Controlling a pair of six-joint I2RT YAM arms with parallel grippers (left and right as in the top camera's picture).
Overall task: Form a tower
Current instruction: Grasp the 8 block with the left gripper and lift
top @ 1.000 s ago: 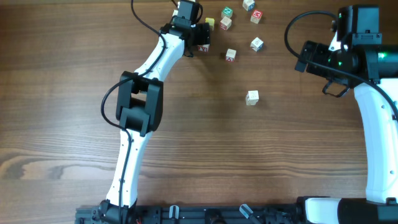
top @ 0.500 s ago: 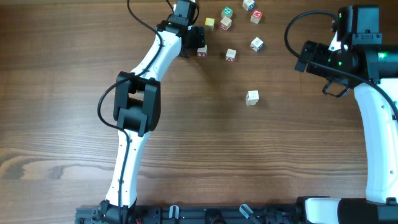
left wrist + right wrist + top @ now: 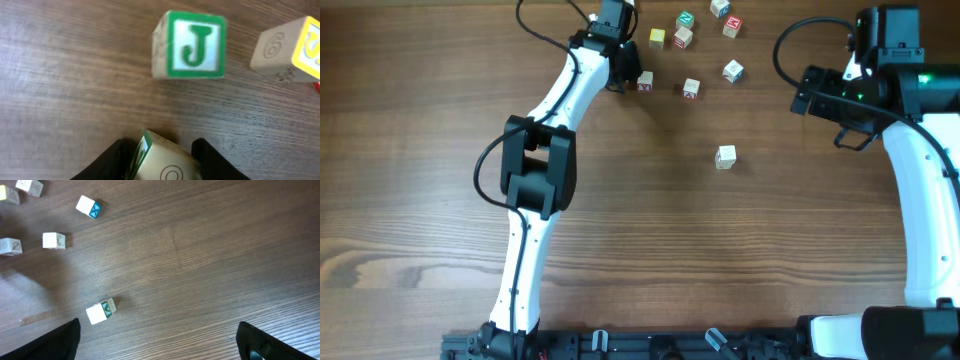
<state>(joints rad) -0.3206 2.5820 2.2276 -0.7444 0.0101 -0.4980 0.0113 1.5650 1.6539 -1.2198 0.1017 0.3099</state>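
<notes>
Tower: none stands yet on the counter (image 3: 420,150). The left gripper (image 3: 161,150) jaws pinch a green-edged cube (image 3: 167,166) at the far side. Best to lift it straight up, clear of the J cube (image 3: 190,45). The right gripper (image 3: 160,345) jaws are spread and empty.

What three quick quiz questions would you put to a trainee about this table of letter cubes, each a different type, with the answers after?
1. True or false: the right pincer holds a cube.
2. Multiple choice: in the left wrist view, which letter is on the green-framed cube lying on the table? A) J B) M C) T
3. Short answer: what is the left pincer closed on?

Key
1. False. It is open, with only bare table beneath.
2. A.
3. A wooden cube with a green-edged face, tilted between the fingers.
</notes>
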